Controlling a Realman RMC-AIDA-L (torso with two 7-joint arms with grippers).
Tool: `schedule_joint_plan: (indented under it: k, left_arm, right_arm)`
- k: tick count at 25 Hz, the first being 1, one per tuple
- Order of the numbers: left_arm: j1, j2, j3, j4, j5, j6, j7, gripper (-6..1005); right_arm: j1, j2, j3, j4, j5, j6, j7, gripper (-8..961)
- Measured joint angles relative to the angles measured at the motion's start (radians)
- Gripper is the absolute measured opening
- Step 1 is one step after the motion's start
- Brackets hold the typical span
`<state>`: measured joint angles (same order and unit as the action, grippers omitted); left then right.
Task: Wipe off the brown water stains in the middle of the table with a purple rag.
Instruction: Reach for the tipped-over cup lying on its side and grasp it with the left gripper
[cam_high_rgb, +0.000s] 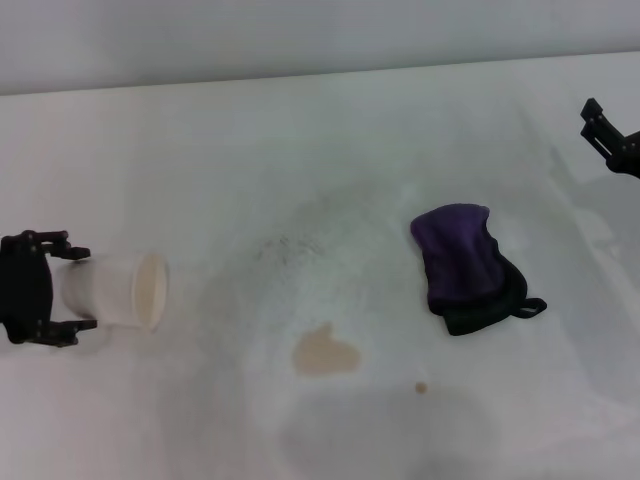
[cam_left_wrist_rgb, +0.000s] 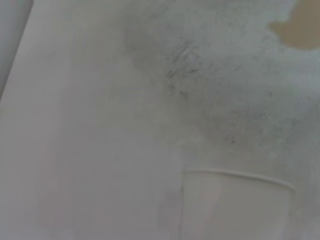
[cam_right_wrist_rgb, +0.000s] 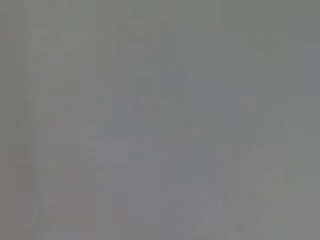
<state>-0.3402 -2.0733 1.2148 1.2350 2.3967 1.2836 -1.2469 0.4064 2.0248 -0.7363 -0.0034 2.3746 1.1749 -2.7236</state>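
The brown water stains are a pale tan blotch (cam_high_rgb: 325, 353) and a tiny brown dot (cam_high_rgb: 421, 388) on the white table (cam_high_rgb: 300, 150), near its front middle. Part of the blotch also shows in the left wrist view (cam_left_wrist_rgb: 300, 27). The purple rag (cam_high_rgb: 465, 265) with black edging lies crumpled to the right of and behind the blotch, and no gripper touches it. My left gripper (cam_high_rgb: 62, 288) is at the far left, shut around a white paper cup (cam_high_rgb: 112, 290) that lies on its side. My right gripper (cam_high_rgb: 592, 118) hovers at the far right, well away from the rag.
The cup's open mouth, beige inside, faces the stains; its rim shows in the left wrist view (cam_left_wrist_rgb: 237, 175). Faint grey smudges (cam_high_rgb: 290, 245) mark the table's middle. The table's back edge runs along the top. The right wrist view shows only plain grey.
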Motion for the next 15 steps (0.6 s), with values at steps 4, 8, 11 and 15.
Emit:
schedule_joint_plan:
  k: [4,8,11,15]
  left_arm:
    - [-0.015,-0.001,0.000,-0.030,-0.009,-0.005,0.013,824]
    - [-0.027,-0.002,0.011,-0.056,-0.011,-0.009,0.011,805]
    - [-0.027,-0.005,0.025,-0.059,-0.016,-0.018,0.002,791]
    - [-0.022,-0.006,0.028,-0.057,-0.029,-0.020,0.000,772]
  right_arm:
    - [0.000,0.000,0.000,-0.003,0.000,0.000,0.005,871]
    - [0.002,0.000,0.000,-0.007,0.000,0.000,0.005,871]
    - [0.004,0.000,0.000,-0.007,0.000,0.000,0.005,871]
    - [0.006,-0.001,0.000,-0.007,0.001,-0.001,0.006,871]
